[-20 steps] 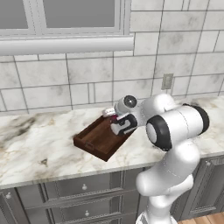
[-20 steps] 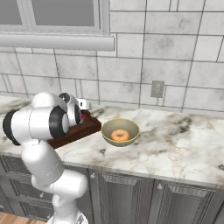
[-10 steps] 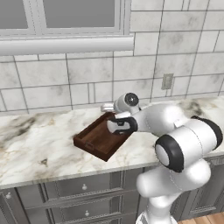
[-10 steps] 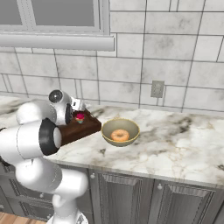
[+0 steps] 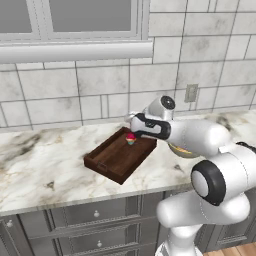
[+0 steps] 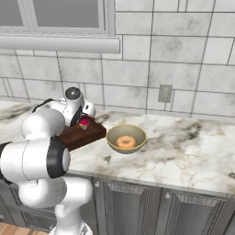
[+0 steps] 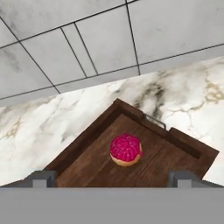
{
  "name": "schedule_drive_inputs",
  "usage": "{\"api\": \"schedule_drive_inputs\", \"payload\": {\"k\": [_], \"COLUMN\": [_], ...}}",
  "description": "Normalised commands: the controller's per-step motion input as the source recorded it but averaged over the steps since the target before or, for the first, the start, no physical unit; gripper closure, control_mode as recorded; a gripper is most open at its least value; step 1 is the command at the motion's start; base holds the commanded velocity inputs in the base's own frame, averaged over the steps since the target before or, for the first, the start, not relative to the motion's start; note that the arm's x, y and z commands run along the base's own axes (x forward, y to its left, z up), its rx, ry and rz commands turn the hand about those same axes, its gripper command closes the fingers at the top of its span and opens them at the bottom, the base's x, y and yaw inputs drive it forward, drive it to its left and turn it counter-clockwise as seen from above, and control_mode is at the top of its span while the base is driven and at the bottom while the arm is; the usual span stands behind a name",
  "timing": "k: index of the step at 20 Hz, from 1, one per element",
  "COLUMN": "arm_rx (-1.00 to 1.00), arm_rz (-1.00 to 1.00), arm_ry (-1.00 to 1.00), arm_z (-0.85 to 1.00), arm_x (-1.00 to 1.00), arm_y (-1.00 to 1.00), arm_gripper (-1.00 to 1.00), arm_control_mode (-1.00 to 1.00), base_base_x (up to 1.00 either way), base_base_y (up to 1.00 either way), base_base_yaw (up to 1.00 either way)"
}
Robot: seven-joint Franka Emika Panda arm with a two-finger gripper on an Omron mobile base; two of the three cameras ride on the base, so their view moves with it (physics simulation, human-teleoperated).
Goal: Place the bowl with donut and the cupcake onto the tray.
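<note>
Counter (image 5: 45,170): marble, below tiled wall.
Tray (image 5: 112,162): holds cupcake (image 7: 126,149), 1 of 2 done.
Bowl (image 6: 111,137): with donut (image 6: 125,142), on counter at tray's 3 o'clock; left to move.
Gripper (image 7: 111,178): fingers spread, holding nothing, above cupcake.

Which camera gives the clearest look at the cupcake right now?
The hand view: the cupcake sits large and unobstructed on the tray floor. In both base views it is a tiny pink spot beside the arm.

Cupcake (image 7: 126,150) now free on tray (image 7: 87,162), hand (image 7: 111,178) opened and drawn back.
</note>
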Motion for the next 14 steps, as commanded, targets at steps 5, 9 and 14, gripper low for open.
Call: {"api": "schedule_drive_inputs", "payload": {"k": [5,9,14], "arm_rx": [-0.08,-0.03,-0.01], "arm_rz": [0.00,0.00,-0.01], "arm_ry": [0.02,0.00,0.00], "arm_z": [0.26,0.02,0.00], "arm_x": [-0.38,-0.48,-0.34], "arm_y": [-0.06,-0.11,-0.34], "arm_gripper": [-1.00,-1.00,-1.00], "arm_control_mode": [-1.00,-1.00,-1.00], "base_base_x": [0.00,0.00,0.00], "base_base_y": [0.00,0.00,0.00], "base_base_yaw": [0.00,0.00,0.00]}}
